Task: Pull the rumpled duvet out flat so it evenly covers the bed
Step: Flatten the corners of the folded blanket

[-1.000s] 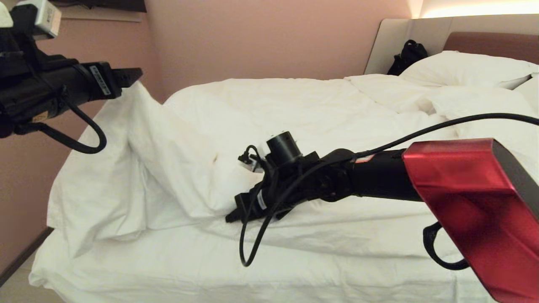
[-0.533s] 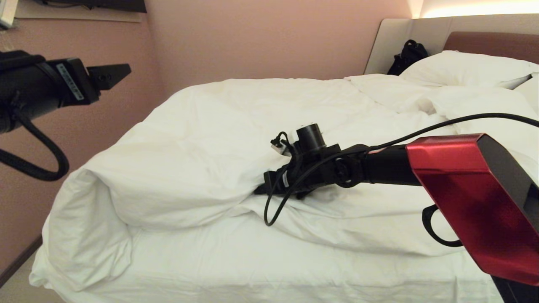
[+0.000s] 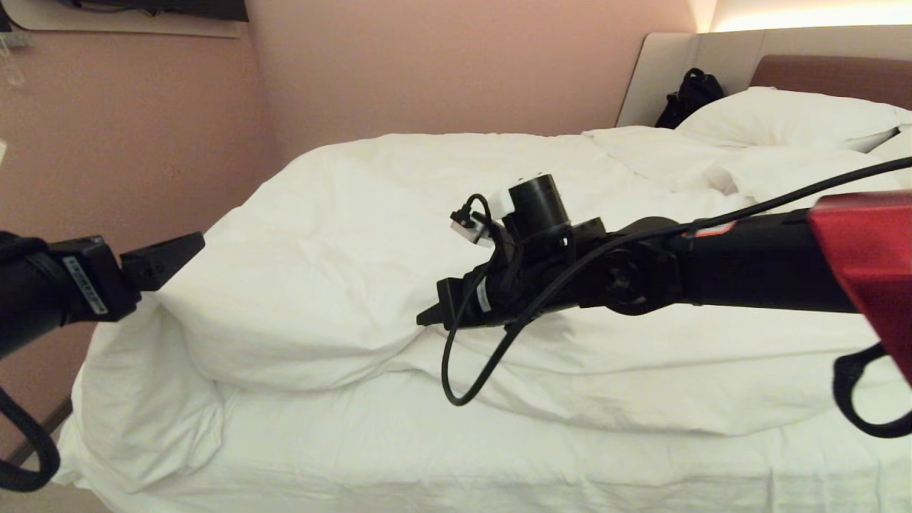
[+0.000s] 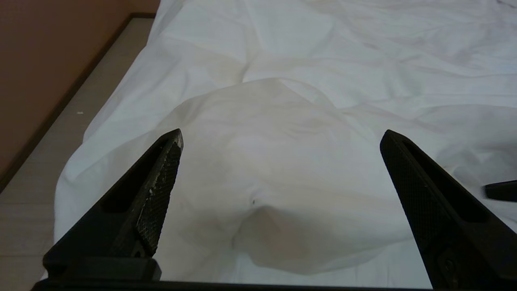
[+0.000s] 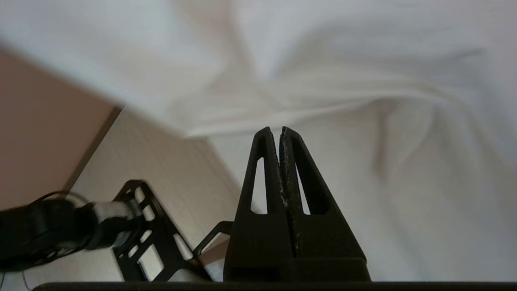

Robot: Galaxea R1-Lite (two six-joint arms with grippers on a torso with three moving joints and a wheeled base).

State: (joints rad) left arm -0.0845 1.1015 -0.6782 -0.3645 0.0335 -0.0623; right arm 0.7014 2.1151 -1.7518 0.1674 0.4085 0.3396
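The puffy white duvet (image 3: 370, 214) lies rumpled over most of the bed (image 3: 427, 463), its near edge rolled under and its left corner bulging over the bed's corner (image 4: 282, 169). A strip of bare sheet shows in front of it. My left gripper (image 3: 192, 246) is low at the left corner, open wide (image 4: 281, 133), with the duvet bulge beneath it and nothing between the fingers. My right gripper (image 3: 422, 322) hovers just over the duvet's near fold at mid-bed, shut and empty (image 5: 276, 129).
White pillows (image 3: 784, 117) and a black bag (image 3: 687, 96) sit at the brown headboard (image 3: 833, 71). A pink wall (image 3: 128, 142) runs close along the bed's left side, with a narrow floor strip (image 4: 48, 169). A black cable loop (image 3: 456, 385) hangs under my right wrist.
The left gripper had the duvet corner lifted high. The corner has dropped onto the bed and the left arm has swung down to the bed's corner. The right arm rose slightly.
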